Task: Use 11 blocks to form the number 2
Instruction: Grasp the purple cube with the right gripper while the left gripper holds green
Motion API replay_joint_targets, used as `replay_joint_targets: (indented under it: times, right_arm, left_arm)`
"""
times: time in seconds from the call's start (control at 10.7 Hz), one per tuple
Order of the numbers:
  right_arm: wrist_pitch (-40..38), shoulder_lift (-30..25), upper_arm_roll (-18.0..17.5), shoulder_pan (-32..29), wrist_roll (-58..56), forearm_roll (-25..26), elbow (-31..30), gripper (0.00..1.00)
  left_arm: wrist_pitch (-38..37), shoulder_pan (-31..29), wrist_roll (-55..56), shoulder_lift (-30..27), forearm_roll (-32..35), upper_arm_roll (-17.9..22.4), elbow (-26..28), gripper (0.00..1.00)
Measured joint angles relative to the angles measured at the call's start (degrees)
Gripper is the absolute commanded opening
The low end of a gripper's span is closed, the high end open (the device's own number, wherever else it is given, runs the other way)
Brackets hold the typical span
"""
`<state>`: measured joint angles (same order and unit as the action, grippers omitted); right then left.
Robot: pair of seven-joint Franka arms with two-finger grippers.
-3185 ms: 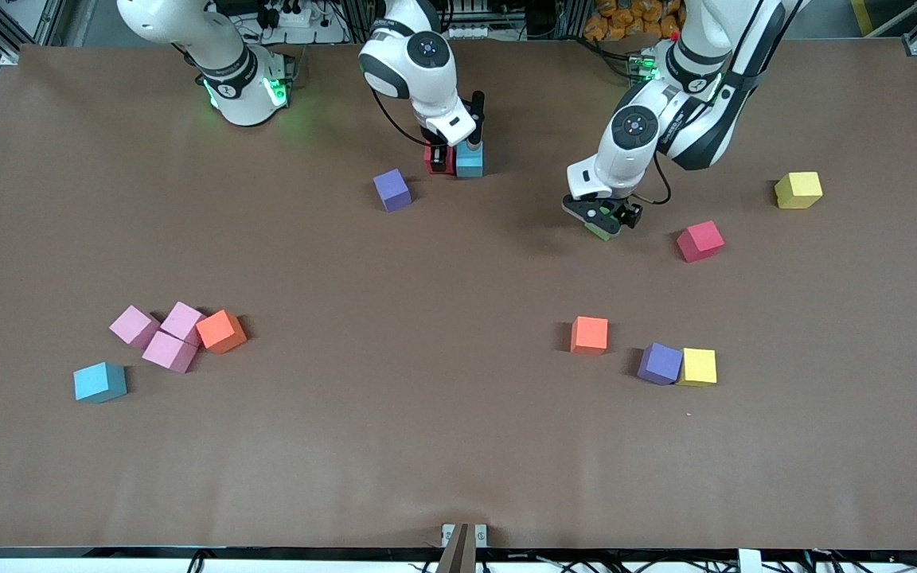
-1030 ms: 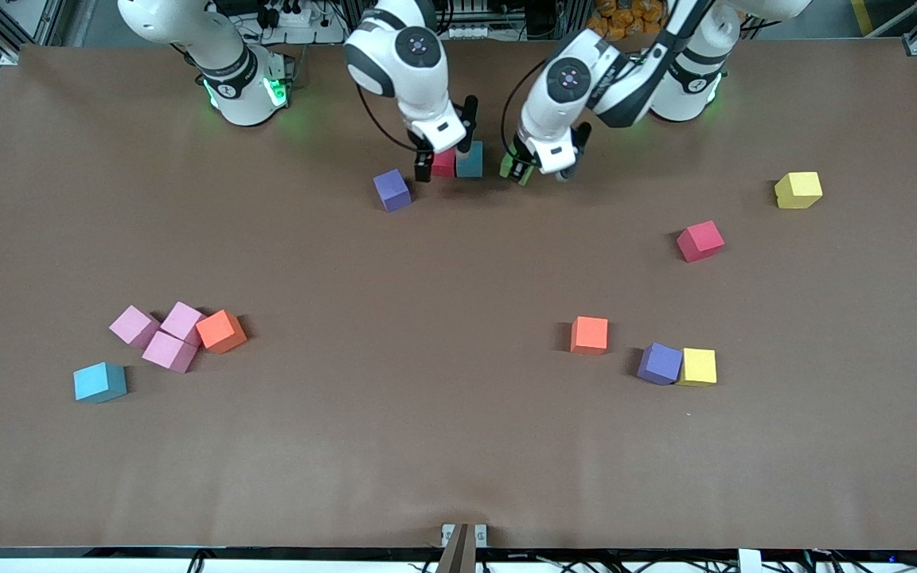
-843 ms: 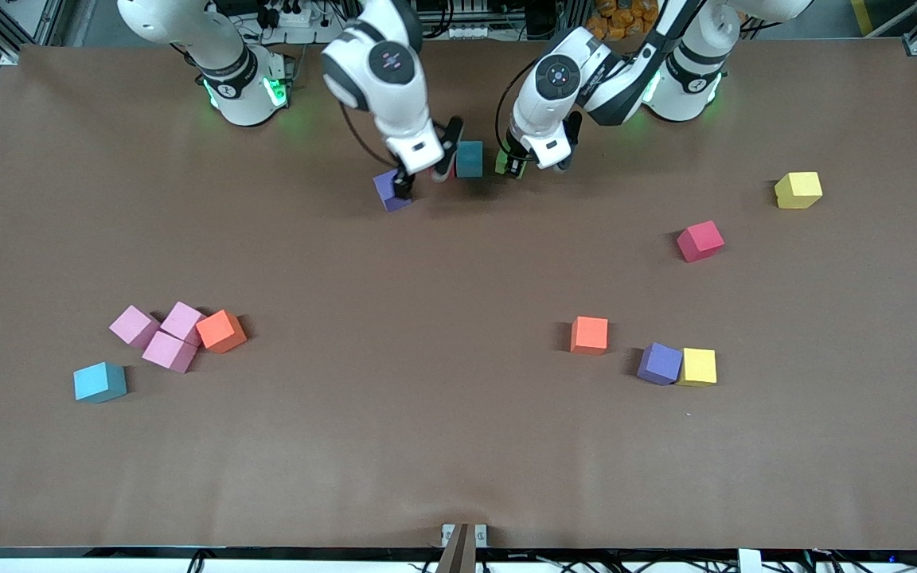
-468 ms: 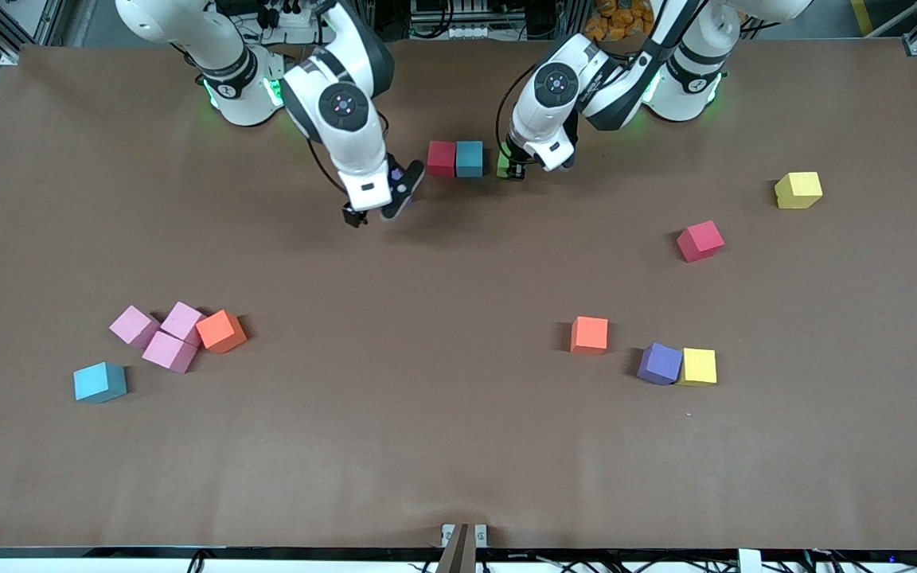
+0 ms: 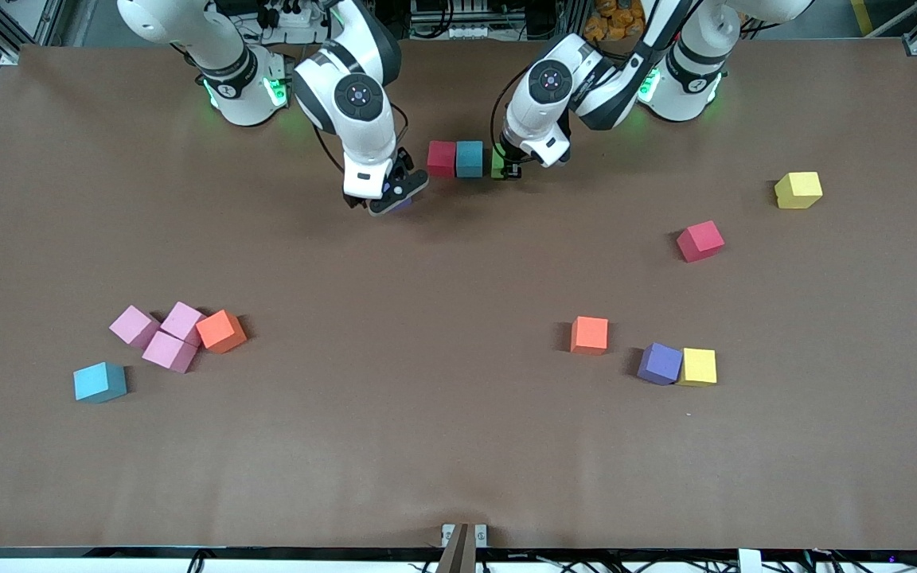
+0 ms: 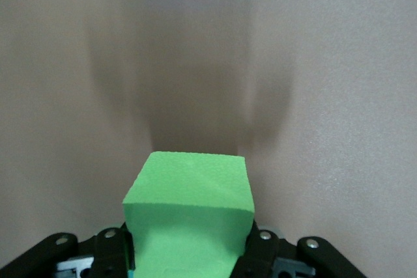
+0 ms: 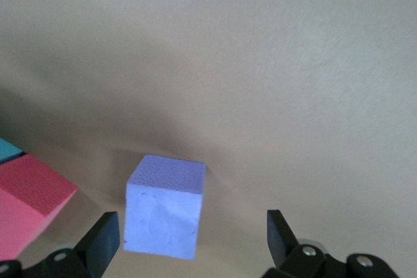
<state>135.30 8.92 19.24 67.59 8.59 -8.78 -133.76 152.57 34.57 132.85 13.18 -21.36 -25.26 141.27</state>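
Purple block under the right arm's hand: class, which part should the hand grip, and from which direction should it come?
Grip the purple block on two opposite upright faces, coming straight down from above. It is a plain cube resting flat on the table, apart from the red block, and the right hand is already open over it, one finger on either side.

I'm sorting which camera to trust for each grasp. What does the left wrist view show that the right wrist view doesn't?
Only the left wrist view shows the green block clamped in the left gripper, with bare table past it. Only the right wrist view shows the purple block resting free on the table between the open fingers of the right gripper, plus the red block and a sliver of the light blue block beside it. Both show one block at the gripper's fingers and the same brown tabletop.
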Motion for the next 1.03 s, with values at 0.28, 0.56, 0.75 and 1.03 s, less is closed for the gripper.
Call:
replay_joint_targets:
  times: [0.28, 0.56, 0.75, 1.03]
  right_arm:
    - [9.2, 0.6, -0.1, 3.7, 1.9, -3.5, -5.4, 1.00]
    - [10.8, 1.4, -0.1, 5.2, 3.4, -3.6, -6.2, 1.00]
    - [12.0, 2.2, -0.1, 5.3, 3.5, -3.6, -6.5, 1.00]
    - [14.9, 3.9, -0.1, 5.7, 3.5, -3.6, -7.5, 1.00]
  left_arm:
    - [1.8, 0.5, 0.5, 1.2, 0.0, 0.0, -0.4, 0.02]
    - [2.5, 0.7, 0.8, 2.0, 0.0, 0.0, -0.5, 0.05]
    - [2.5, 0.8, 0.8, 2.6, 0.0, 0.0, -0.5, 0.05]
    - [2.5, 0.9, 0.8, 2.9, 0.0, 0.0, -0.5, 0.05]
